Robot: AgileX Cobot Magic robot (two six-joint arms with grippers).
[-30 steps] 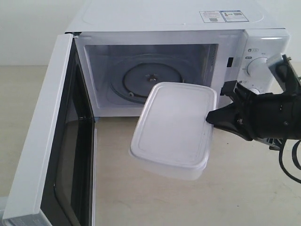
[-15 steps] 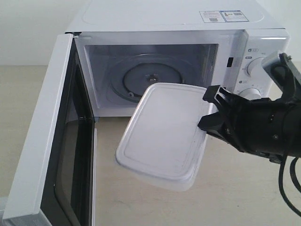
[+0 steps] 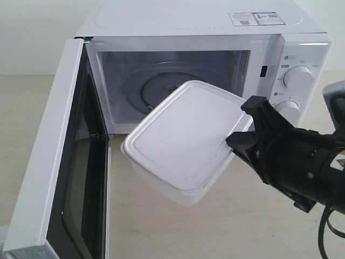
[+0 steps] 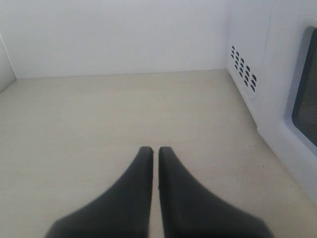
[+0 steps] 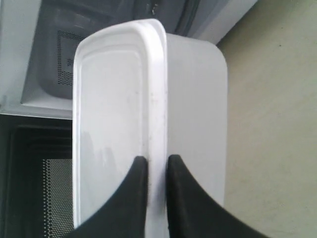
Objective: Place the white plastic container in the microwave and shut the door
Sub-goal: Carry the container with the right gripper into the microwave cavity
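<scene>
**Right gripper (image 3: 237,141) pinches the white plastic container (image 3: 183,137) at the mouth of the microwave (image 3: 188,21)**

On my right wrist feed the jaws are closed down on the raised rim of the lid along one long side of the box. One finger (image 5: 138,173) lies on the lid face and the other sits against the side wall just under the rim. The grip looks narrow, taking only the edge.

From the exterior camera I see the container off the table (image 3: 161,226) and tilted, its lid turned toward the camera and its lower corner hanging out in front of the cavity. Its upper end overlaps the opening and covers part of the glass turntable (image 3: 143,89). I cannot tell whether that end is past the threshold.

The door (image 3: 54,151) stands wide open on the left, its black inner frame facing the cavity. The two knobs (image 3: 298,77) show just above my right arm.

My left gripper (image 4: 152,150) hangs over bare table beside the microwave's vented side wall. Its fingers are drawn together with only a thin slit between them, and they hold nothing.
</scene>
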